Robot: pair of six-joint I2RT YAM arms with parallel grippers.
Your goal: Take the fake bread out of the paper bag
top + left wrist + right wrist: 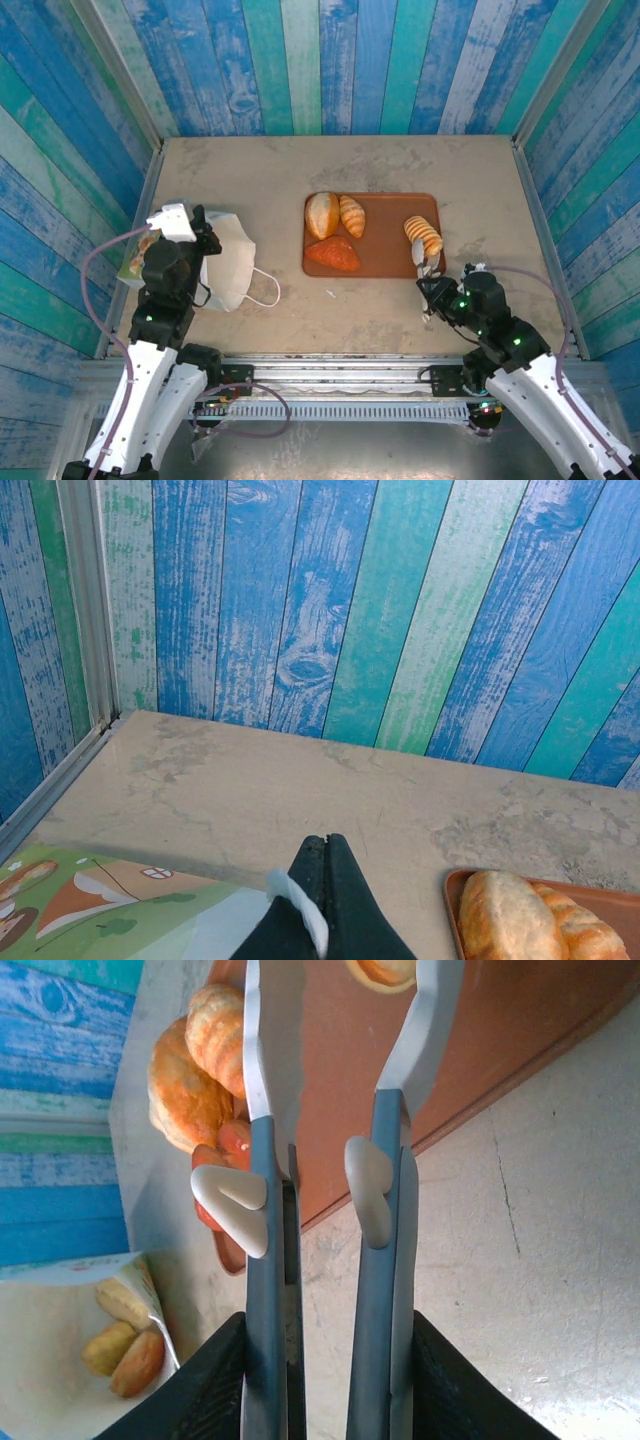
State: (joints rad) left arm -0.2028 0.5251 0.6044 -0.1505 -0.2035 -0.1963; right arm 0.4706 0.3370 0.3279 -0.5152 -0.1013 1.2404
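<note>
With the left gripper (322,880) pinched shut on the paper bag (228,262) at the left edge of the table (300,170), raise the right gripper (426,264), jaws partly apart and holding tongs, straight off the fake bread (423,235) at the right edge of the tray (385,255).

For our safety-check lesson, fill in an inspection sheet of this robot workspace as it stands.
Surface: beige table, mottled stains.
Job's things: four fake bread pieces on a brown tray; white paper bag on its side left of the tray, roll shapes at its mouth.
Clutter: small white scrap in front of the tray.
Hands: left hand shut on the paper bag's edge; right hand open over the tray's near edge, by the ridged loaf, holding tongs.
Cables: a cable loops along each arm.
Surroundings: blue-green plank walls.
</note>
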